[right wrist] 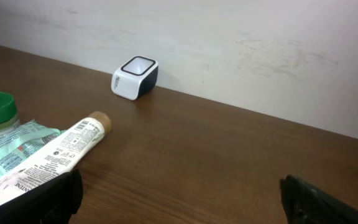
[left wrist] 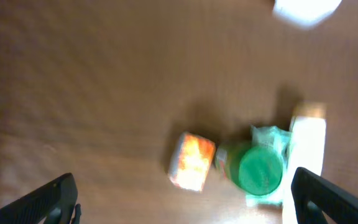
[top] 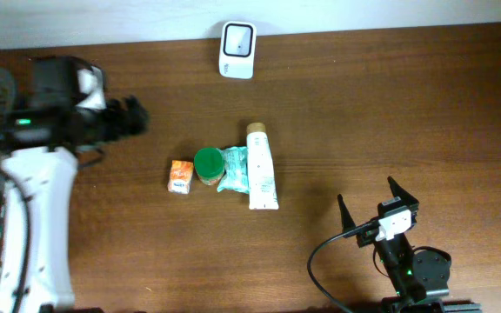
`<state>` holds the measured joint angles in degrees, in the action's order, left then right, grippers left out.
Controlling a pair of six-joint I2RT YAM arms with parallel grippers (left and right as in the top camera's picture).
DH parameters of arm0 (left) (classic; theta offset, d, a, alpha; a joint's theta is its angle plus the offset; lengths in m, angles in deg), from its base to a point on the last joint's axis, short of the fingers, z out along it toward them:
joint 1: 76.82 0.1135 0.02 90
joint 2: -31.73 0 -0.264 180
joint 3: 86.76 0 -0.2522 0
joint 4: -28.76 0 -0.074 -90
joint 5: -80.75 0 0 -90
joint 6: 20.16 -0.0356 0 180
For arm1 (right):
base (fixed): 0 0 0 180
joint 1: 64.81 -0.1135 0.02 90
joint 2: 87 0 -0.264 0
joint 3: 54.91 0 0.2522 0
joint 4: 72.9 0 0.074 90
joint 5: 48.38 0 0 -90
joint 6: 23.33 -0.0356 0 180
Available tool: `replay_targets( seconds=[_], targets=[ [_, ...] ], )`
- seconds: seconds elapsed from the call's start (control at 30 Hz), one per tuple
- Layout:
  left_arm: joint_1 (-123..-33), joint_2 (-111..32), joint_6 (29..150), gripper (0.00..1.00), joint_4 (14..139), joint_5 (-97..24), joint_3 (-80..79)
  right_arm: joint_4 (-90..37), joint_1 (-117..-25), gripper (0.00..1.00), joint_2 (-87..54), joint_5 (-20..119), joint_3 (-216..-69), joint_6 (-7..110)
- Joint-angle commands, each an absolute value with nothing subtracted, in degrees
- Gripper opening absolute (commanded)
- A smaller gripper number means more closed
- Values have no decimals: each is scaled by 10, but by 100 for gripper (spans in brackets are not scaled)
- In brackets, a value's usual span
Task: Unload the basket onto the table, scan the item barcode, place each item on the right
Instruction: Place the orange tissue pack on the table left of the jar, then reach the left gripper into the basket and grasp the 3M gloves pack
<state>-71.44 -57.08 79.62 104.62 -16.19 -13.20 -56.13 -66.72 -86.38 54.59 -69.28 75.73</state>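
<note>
Jaws of right gripper and left gripper stood wide apart, empty; packet, jar, pouch and tube lay side by side at table centre, scanner well beyond at the far edge. Best bet was to grab the tube clear of its print and turn the barcode to the scanner window. Right wrist view showed tube print, not the packet; left wrist view was blurred.

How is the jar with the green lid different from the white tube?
The jar stands upright; the tube lies flat. The jar is short and round; the tube is long. The jar's lid is green; the tube's cap is tan. Both sit beside the teal packet.
</note>
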Motion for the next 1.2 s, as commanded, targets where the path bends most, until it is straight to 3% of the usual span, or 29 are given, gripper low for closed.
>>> replay_targets(
  seconds=[0.0,0.2,0.47,0.63,0.87,1.17],
  targets=[
    [-626,-546,773,100,1069,-99,-234,-560,-671,98,-868,547,-690,755],
    [-472,-547,818,99,1028,103,-258,-560,-671,98,-868,547,-690,755],
    [-341,-666,764,98,1085,96,-253,-560,-671,98,-868,547,-690,755],
    [-320,-695,696,98,1062,96,-184,-560,-671,98,-868,547,-690,755],
    [-320,-695,482,100,880,55,21,-560,-671,98,-868,547,-690,755],
    [-319,-714,416,95,738,55,105,-560,-671,98,-868,547,-690,755]
  ],
)
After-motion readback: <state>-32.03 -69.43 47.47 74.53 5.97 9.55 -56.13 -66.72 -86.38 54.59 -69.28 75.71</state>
